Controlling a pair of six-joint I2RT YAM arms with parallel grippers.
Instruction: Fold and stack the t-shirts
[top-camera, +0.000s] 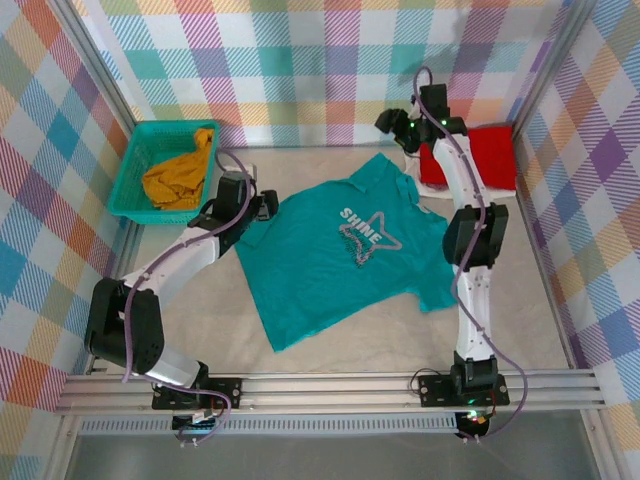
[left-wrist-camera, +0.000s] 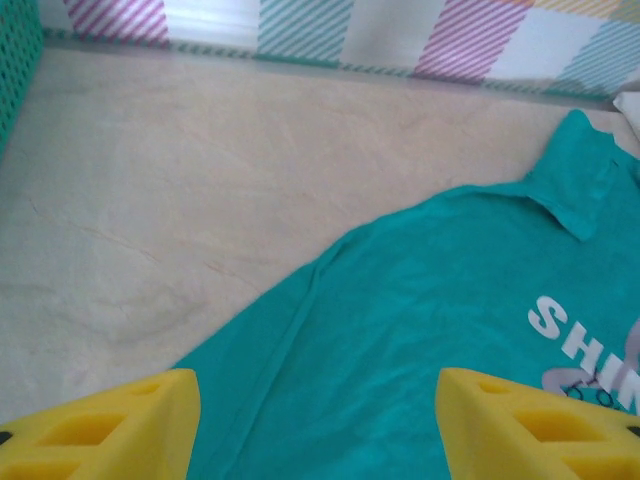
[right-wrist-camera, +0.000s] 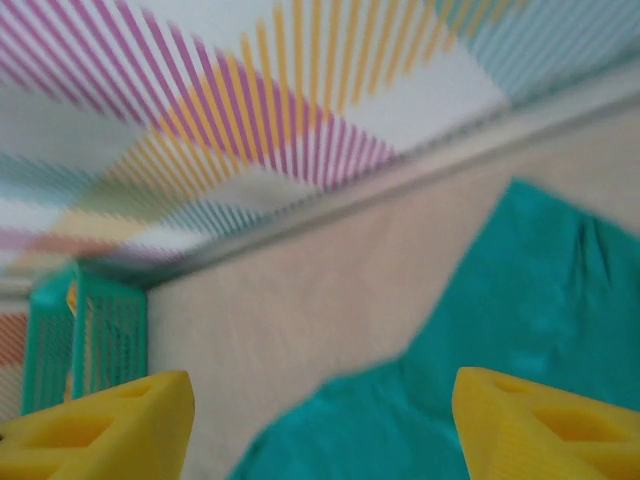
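The left hand (left-wrist-camera: 318, 400) hangs open over the teal shirt's (left-wrist-camera: 450, 330) edge. The right hand (right-wrist-camera: 320, 400) is open too. The shirt lies flat on the worktop (left-wrist-camera: 200, 200). A one-sided pull could bunch it up.

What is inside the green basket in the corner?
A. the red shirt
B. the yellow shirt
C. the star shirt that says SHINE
B: in the top view, the yellow shirt lies crumpled inside the basket, while the star shirt is spread on the table and the red shirt sits at the far right.
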